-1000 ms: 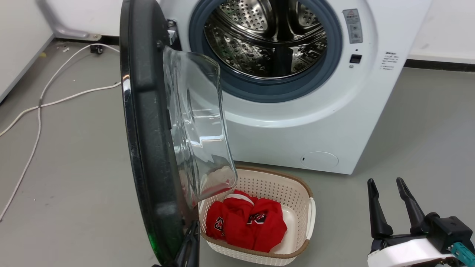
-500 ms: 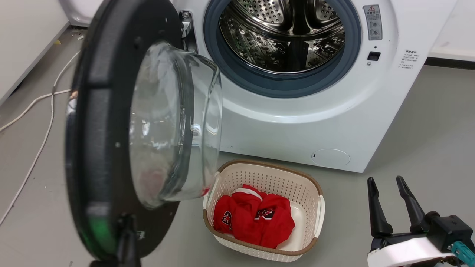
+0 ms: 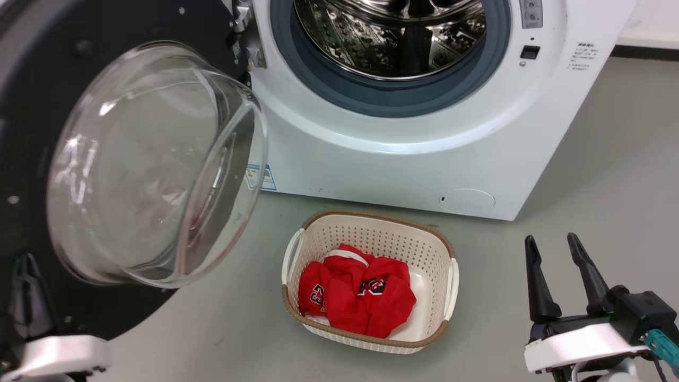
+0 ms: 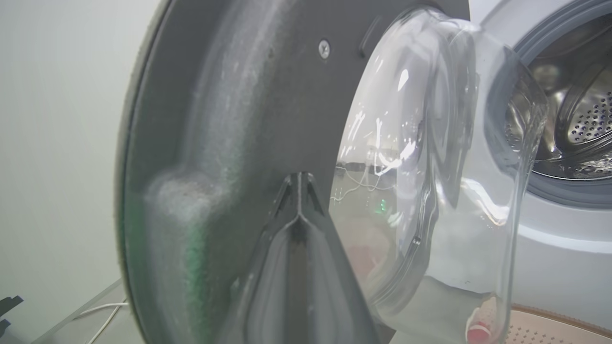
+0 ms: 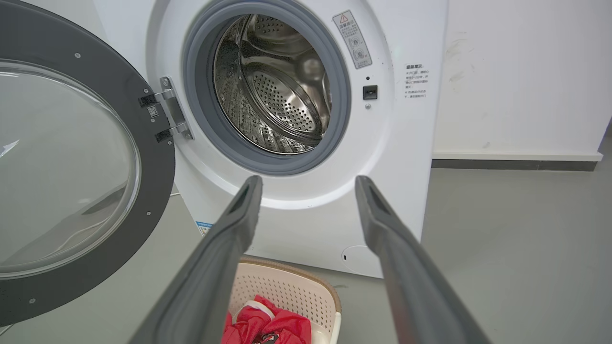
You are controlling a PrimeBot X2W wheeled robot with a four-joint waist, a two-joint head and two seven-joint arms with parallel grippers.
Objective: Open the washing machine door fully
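Grey floor [image 3: 610,159]. Nearest, the left tool [image 3: 24,265], fingers pressed together and holding nothing, rests against the washing machine door [image 3: 148,159] directly ahead. The right tool [image 3: 551,241] gapes empty, well apart. Beyond, the washing machine [image 3: 403,159] hinges that door wide leftward.

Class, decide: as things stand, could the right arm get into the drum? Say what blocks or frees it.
Probably yes. The door is swung aside, so the drum mouth lies bare ahead of the open right gripper; the basket sits low, beneath that path.
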